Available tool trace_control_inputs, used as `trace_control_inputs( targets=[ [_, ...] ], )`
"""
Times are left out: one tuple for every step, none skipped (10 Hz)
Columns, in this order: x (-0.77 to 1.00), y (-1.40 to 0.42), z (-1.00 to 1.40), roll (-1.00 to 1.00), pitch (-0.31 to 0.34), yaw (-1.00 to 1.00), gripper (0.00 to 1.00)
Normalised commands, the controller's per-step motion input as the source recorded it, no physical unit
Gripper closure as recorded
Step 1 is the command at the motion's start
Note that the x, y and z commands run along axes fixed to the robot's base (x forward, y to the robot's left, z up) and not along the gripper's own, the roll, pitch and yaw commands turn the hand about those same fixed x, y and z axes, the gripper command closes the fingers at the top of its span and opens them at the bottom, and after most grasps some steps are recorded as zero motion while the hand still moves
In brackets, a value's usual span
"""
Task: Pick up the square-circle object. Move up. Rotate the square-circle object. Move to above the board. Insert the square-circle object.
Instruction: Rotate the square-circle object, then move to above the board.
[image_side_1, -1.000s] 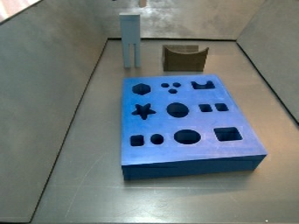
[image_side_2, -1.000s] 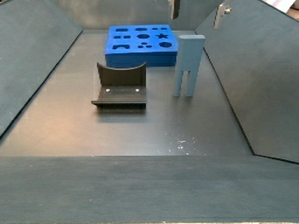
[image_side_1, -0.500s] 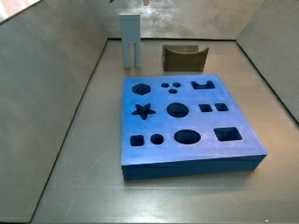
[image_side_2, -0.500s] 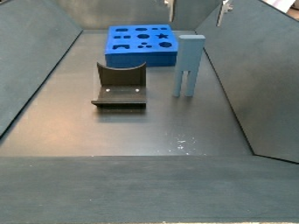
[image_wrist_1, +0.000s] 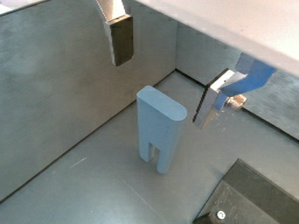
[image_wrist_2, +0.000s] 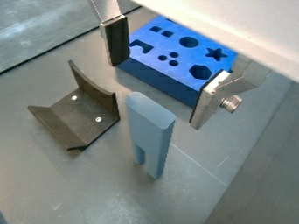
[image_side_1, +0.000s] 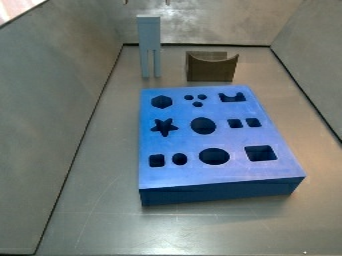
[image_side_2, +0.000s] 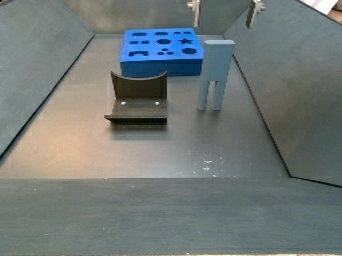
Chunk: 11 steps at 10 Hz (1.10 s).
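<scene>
While the square-circle object (image_wrist_2: 149, 136) stands upright, the hand (image_wrist_2: 163, 66) hovers above, seemingly spread wide.

Gripper (image_wrist_2: 163, 70) high, fingers spread, empty

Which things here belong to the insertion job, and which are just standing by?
Belongs to the job:
- square-circle object, upright on the floor, prongs down, not yet gripped
- board, holes empty
- gripper, open, above the square-circle object, fingers apart on either side

Standing by:
- fixture, dark bracket on the floor beside the square-circle object, apart from it
</scene>
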Motion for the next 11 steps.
trace_control_inputs(
  targets=[
    [0.0, 0.0, -1.0, -0.03, 0.053, 0.12, 0.0],
    [0.01, 0.0, -1.0, -0.03, 0.042, 0.08, 0.0],
    [0.03, 0.0, -1.0, -0.02, 0.0, 0.05, 0.0],
    [0.02, 0.0, -0.93, -0.02, -0.019, 0.05, 0.0],
    [0.02, 0.0, -0.82, -0.01, -0.034, 0.05, 0.0],
    [0.01, 0.0, -0.61, 0.0, -0.047, 0.04, 0.0],
    [0.01, 0.0, -0.4, 0.0, -0.059, 0.04, 0.0],
    [0.01, 0.0, -0.25, 0.01, -0.064, 0.04, 0.0],
    [0.0, 0.0, 0.0, 0.01, -0.061, 0.04, 1.0],
    [0.19, -0.29, 1.0, 0.24, 0.331, -0.08, 1.0],
    [0.19, -0.29, 1.0, 0.24, 0.336, -0.08, 1.0]
  ],
)
